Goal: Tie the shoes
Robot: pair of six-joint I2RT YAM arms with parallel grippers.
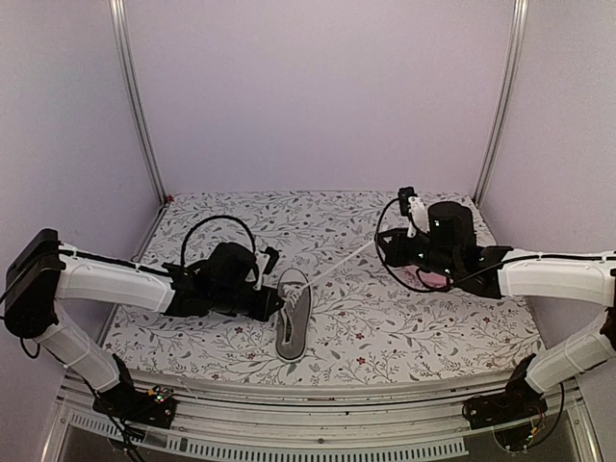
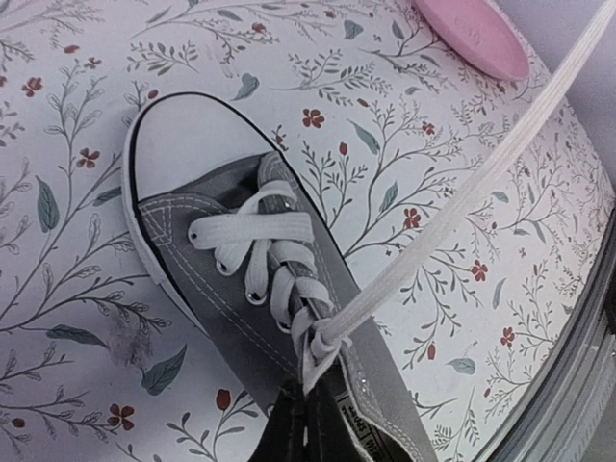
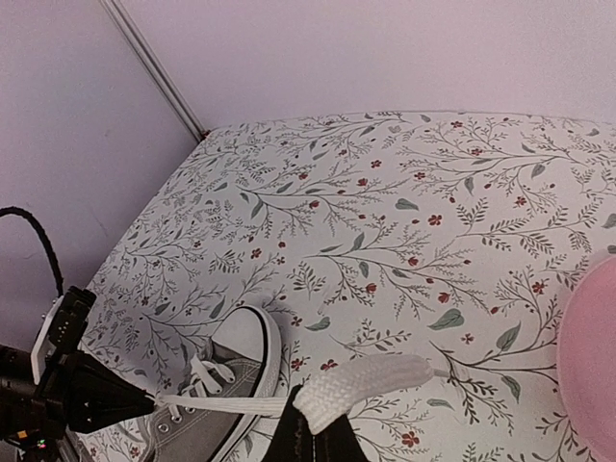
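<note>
1. We see the grey canvas low-top sneaker with white rubber sole and toe cap (image 1: 293, 327) lying sole-down on the floral-patterned tablecloth (image 1: 385, 332).
2. The left gripper (image 1: 272, 304) sits right at the sneaker's laced upper. In the left wrist view its dark fingers (image 2: 289, 433) are pinched together on the white lace (image 2: 452, 197) where the strands bunch over the sneaker's tongue.
3. From that bunch the white lace runs taut, up and away from the sneaker, to the right gripper (image 1: 383, 245), which is well apart from the sneaker.
4. The right gripper is clamped on the far end of the lace, and in the right wrist view the end folds over between its fingers (image 3: 298, 445).
5. A pink round plate (image 3: 592, 361) lies beyond the sneaker, under the right arm.
</note>
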